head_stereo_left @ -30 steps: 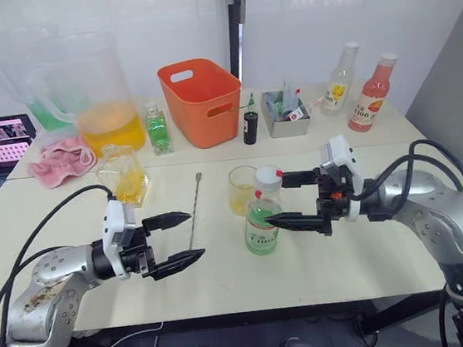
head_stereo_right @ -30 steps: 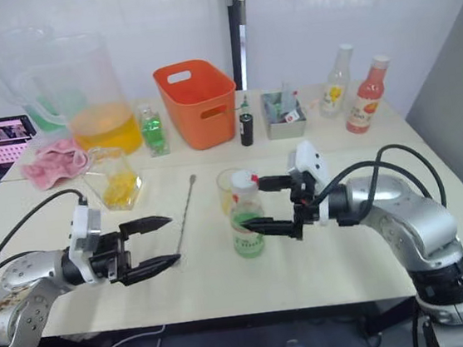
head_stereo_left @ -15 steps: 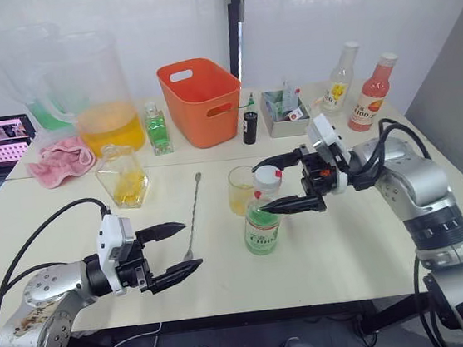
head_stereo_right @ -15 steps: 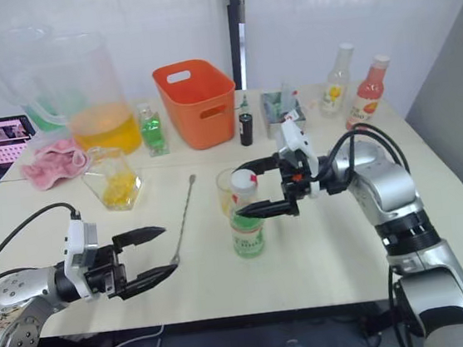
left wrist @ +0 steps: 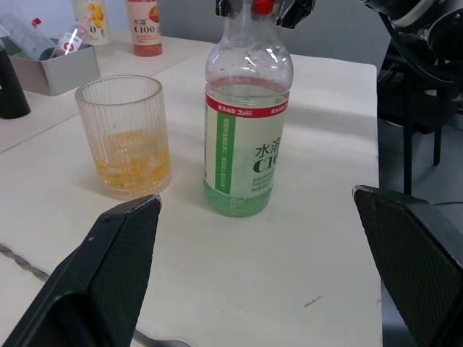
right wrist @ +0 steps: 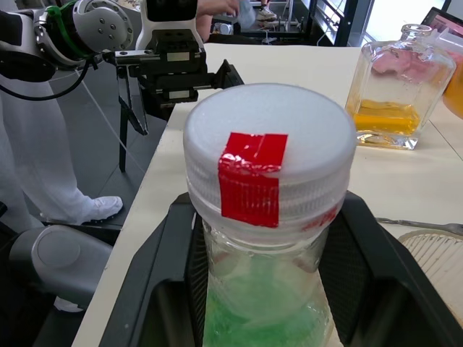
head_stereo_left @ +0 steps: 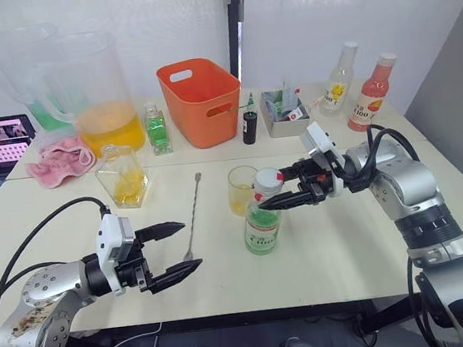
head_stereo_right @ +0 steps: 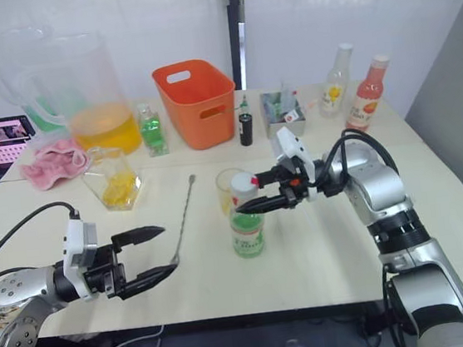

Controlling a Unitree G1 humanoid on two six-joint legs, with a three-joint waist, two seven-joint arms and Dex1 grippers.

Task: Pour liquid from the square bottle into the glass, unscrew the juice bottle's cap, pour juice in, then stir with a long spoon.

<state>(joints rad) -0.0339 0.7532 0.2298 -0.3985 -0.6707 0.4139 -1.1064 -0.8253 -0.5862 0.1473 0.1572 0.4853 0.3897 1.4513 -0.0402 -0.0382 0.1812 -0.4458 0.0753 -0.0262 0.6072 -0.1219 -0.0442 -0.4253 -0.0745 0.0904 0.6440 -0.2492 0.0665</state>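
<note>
- Since a second ago: right gripper [head_stereo_left: 282,187] has stayed at the height of the juice bottle's neck, and its jaws have drawn in from wide apart; left gripper [head_stereo_left: 176,247] has pulled back slightly toward the near table edge.
- Right gripper, state: fingers apart, one on each side of the neck just under the cap [right wrist: 269,152]; whether they touch the bottle yet cannot be told.
- Left gripper, state: fingers spread, empty, hovering over the table [head_stereo_left: 366,250] well short of the bottles.
- Juice bottle [head_stereo_left: 262,218]: upright, centre of the near table, cap on, red mark on top.
- Glass [head_stereo_left: 243,190]: just behind and beside the juice bottle, holding a shallow layer of yellow-orange liquid [left wrist: 134,158]; the first pour looks done.
- Square bottle [head_stereo_left: 123,177]: upright on the robot's left, well apart from the glass.
- Long spoon [head_stereo_left: 193,216]: flat on the table between the square bottle and the glass, untouched.
- Step in hand, judged: uncapping.
- Handling advice: raise the right fingers onto the ribbed cap itself rather than the neck; have the left gripper clamp the body so it cannot spin or tip into the glass.
</note>
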